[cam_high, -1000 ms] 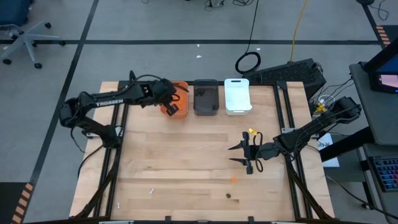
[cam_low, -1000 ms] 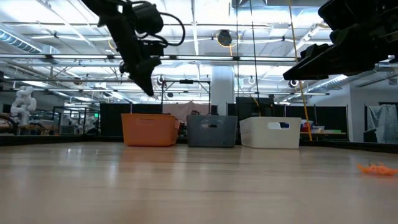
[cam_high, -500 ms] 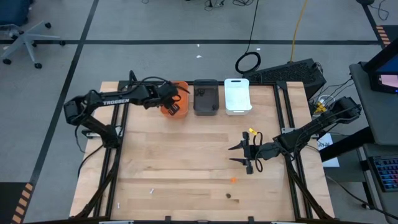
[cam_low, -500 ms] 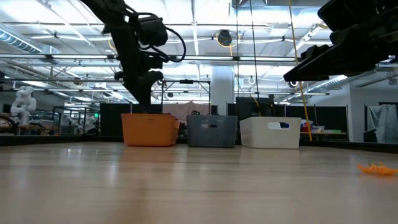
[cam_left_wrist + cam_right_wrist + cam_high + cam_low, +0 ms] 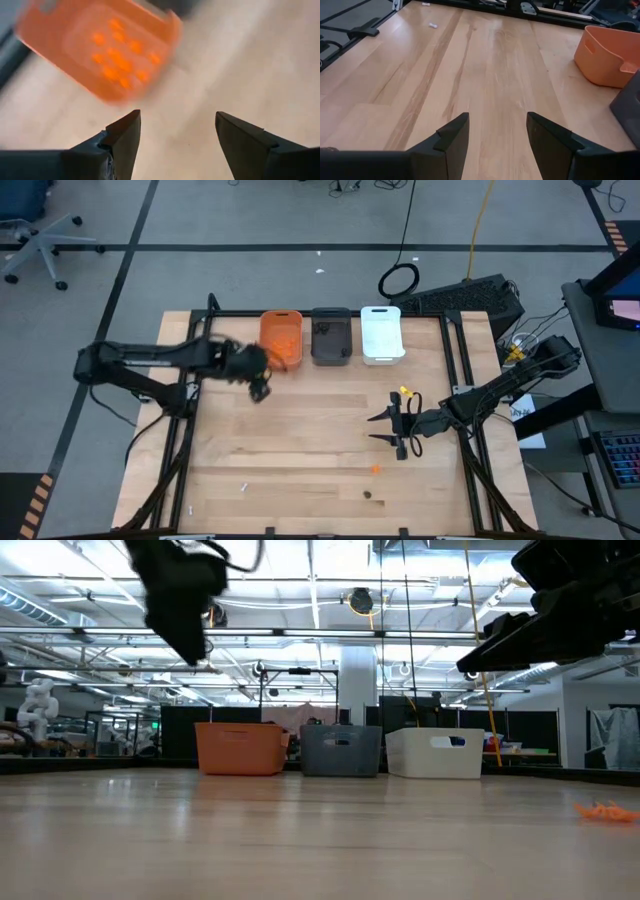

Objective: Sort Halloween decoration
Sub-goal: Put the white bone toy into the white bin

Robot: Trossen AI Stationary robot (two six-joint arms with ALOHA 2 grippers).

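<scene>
The Halloween decoration lies scattered. Near the front edge are an orange piece [image 5: 375, 470], a dark lump [image 5: 367, 495] and a white stick [image 5: 242, 488]. Several orange pieces [image 5: 120, 55] lie inside the orange bin [image 5: 281, 335]. My left gripper [image 5: 259, 388] hangs open above the bare table, just near-left of that bin, with nothing between its fingers [image 5: 125, 132]. My right gripper [image 5: 384, 430] waits open over the table's right half, also with nothing in it [image 5: 497, 125].
A dark grey bin [image 5: 331, 337] and a white bin [image 5: 381, 333] stand beside the orange one along the far edge. A small yellow tag sits on the right gripper. Another white stick [image 5: 187, 508] lies at the near left corner. Black rails run along the table's sides.
My left gripper stood shut over the orange bin and opened there. It has then swung quickly away from the bin, toward the table's near and left sides, and now hangs over bare wood. My right arm has kept still.
</scene>
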